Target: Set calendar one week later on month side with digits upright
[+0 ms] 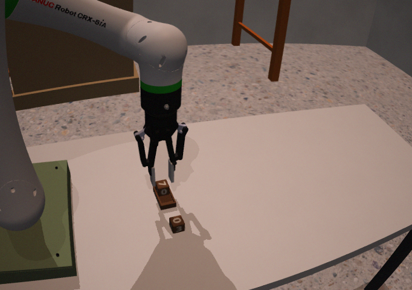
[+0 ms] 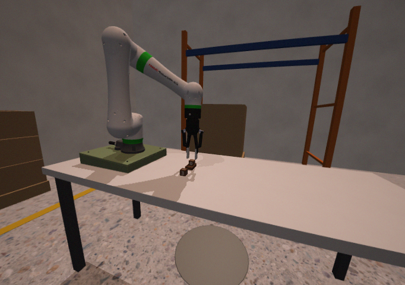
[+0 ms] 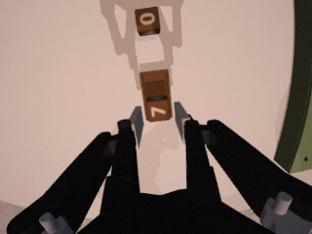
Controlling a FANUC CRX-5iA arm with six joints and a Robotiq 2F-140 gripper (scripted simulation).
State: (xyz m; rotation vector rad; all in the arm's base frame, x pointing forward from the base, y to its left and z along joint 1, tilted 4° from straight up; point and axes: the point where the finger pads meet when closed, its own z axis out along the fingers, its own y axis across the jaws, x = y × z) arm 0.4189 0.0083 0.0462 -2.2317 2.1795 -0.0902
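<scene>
Tray floor under digit cube hidden; cube in far end of tray, "7" on top, "0" on side. Gripper parted, holding nothing, above cube. Near end of tray bare. Loose cube apart on table, showing "0", "3". Arm reads "Robot CRX-5iA", "FANUC" clipped in top view.

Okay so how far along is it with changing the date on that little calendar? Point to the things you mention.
Partway at most. One number cube [image 1: 161, 187] [image 2: 191, 162] [image 3: 157, 112] stands in the tray [image 1: 168, 206] [image 2: 189, 167] [image 3: 156, 73], its 7 facing up. The claw [image 1: 162, 176] [image 2: 191, 158] [image 3: 158, 113] is open, holding nothing. Left: the other number cube [image 1: 176, 224] [image 2: 183, 171] [image 3: 147, 20], out on the table, must go in beside it.
</scene>
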